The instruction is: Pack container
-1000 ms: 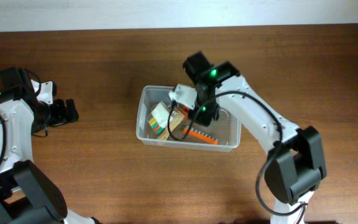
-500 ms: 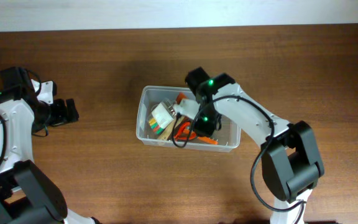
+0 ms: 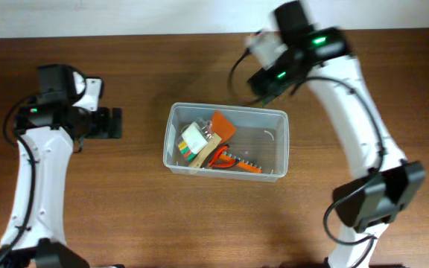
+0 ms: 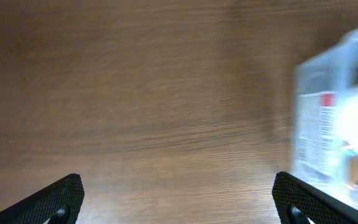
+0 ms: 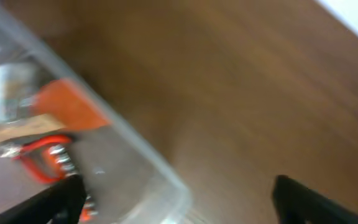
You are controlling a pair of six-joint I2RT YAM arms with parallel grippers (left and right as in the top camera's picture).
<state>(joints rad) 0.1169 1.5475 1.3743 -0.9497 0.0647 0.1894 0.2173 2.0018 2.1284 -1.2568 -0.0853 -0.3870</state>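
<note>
My left end effector point(image 3: 116, 123) hangs above the bare wooden surface point(image 3: 125, 216) at the container's 9 o'clock, well apart from it. It is released. In the left wrist view its two black fingertips point(image 4: 58, 200) sit at the bottom corners with only wood grain between them, and nothing is gripped.

My right end effector point(image 3: 258, 83) is at about 1 o'clock of the container, just beyond its far rim. It is also released and empty, and its fingertips point(image 5: 55, 200) are spread wide in the right wrist view.

The container point(image 3: 269, 149), a clear rectangular bin with rounded corners, stands upright near the middle of the surface. Inside, toward its 9 o'clock end, lies a white block point(image 3: 193, 136) over some striped coloured pieces. An orange card point(image 3: 224, 123) lies beside the block at 12 o'clock. A red-handled tool point(image 3: 217, 157) and an orange toothed strip point(image 3: 243, 167) lie along the 6 o'clock wall. The 3 o'clock end of the floor is bare.

Both wrist views are blurred. The left one catches a container wall at its right edge, and the right one shows a clear corner with the orange and red items behind it.
</note>
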